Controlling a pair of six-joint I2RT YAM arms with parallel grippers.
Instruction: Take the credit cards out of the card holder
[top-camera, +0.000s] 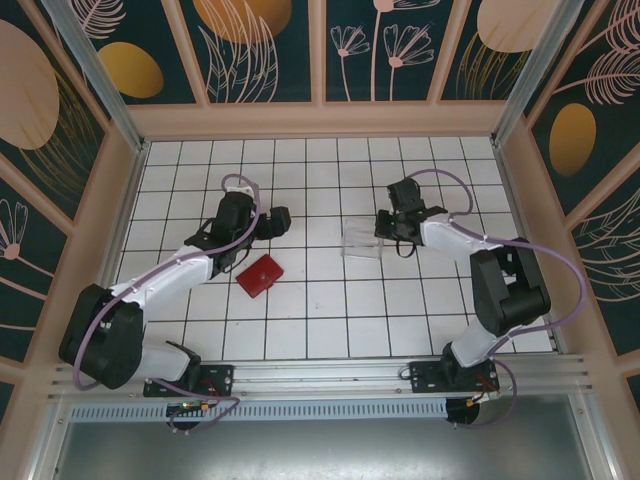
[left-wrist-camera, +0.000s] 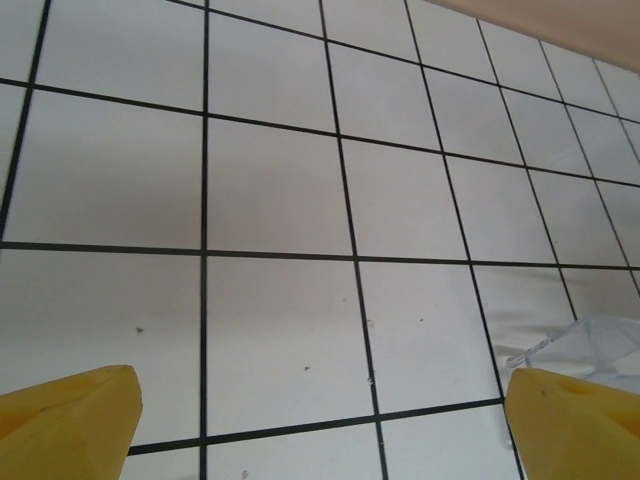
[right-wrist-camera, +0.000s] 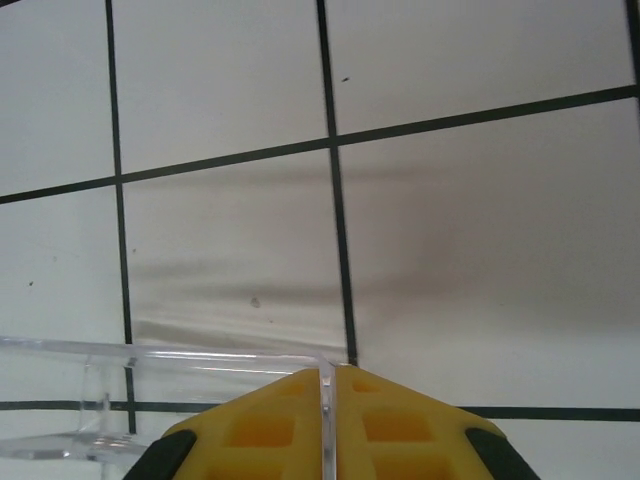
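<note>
Card holder (top-camera: 260, 274) lies diagonal, near-left to far-right; left pincer (left-wrist-camera: 320, 400) spread, right pincer (right-wrist-camera: 333, 385) pinching clear box (top-camera: 361, 243).

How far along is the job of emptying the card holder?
Done: nothing visible yet; the red card holder looks closed on the table. In hand: the right gripper pinches the clear box's wall, the left gripper hangs open. Left: opening the holder and taking out the cards.
</note>
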